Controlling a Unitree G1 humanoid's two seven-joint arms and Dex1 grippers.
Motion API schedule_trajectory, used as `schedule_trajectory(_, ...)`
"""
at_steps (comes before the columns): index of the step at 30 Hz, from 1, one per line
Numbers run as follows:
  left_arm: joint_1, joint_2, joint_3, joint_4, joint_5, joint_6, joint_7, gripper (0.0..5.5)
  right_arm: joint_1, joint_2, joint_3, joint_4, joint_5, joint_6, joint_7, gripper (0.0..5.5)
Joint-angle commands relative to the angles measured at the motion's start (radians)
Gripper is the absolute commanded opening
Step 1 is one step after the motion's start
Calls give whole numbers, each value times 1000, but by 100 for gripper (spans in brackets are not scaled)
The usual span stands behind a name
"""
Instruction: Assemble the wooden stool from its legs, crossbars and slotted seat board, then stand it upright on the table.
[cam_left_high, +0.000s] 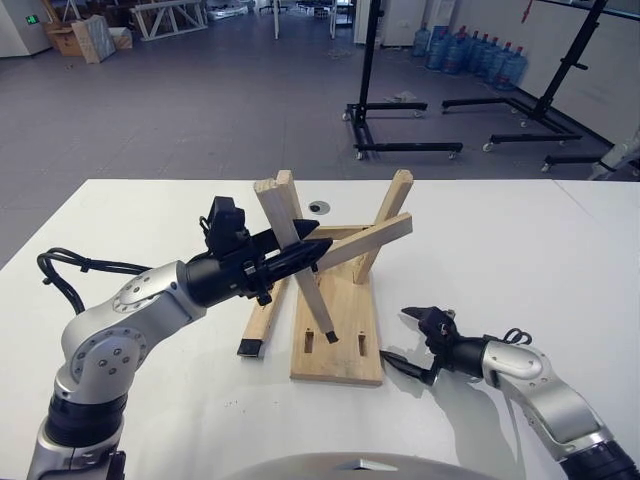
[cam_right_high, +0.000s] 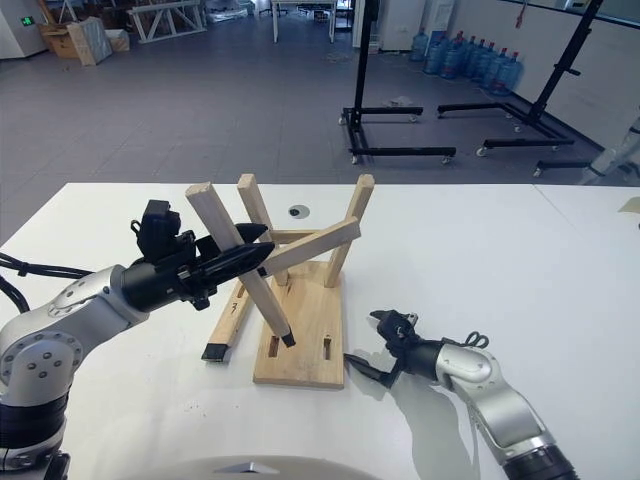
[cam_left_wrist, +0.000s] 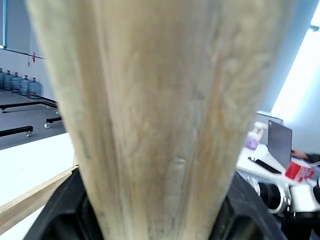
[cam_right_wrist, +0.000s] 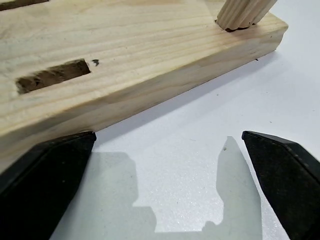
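The seat board lay flat on the bench, with legs standing tilted at its far end and a crossbar slanting across them. The slanted leg hung with its dark tip in the air above the board beside a near slot, apparently not seated. Pushed down at that tilt, the tip would likely skid past the slot or shove the unheld board, jolting the crossbar loose. The left claw pinched that leg at mid-height, forearm roughly level and reaching in from the left. The right claw sat low beside the board's near right corner, spread and empty.
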Motion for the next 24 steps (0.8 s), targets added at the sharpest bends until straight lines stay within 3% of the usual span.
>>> schedule_trajectory(1, -63, 76, 19, 70, 85, -35, -126, 205, 19, -43, -104, 31, -3, 40, -13, 540)
schedule_trajectory(4, -114, 94, 0, 156, 212, -118, -209, 205, 24, -59, -176, 56, 4, 41, -6, 540)
schedule_trajectory(7, -126, 25, -16, 215, 220, -158, -257, 205, 23, -45, -206, 71, 11, 46, -4, 540)
schedule_trajectory(13, -68, 0, -42, 231, 150, -114, -401, 205, -43, -23, -159, 95, -5, 54, 33, 540)
schedule_trajectory(24, -54, -41, -127, 342, 337, -239, -561, 205, -121, -8, -110, 129, -21, 50, 74, 540)
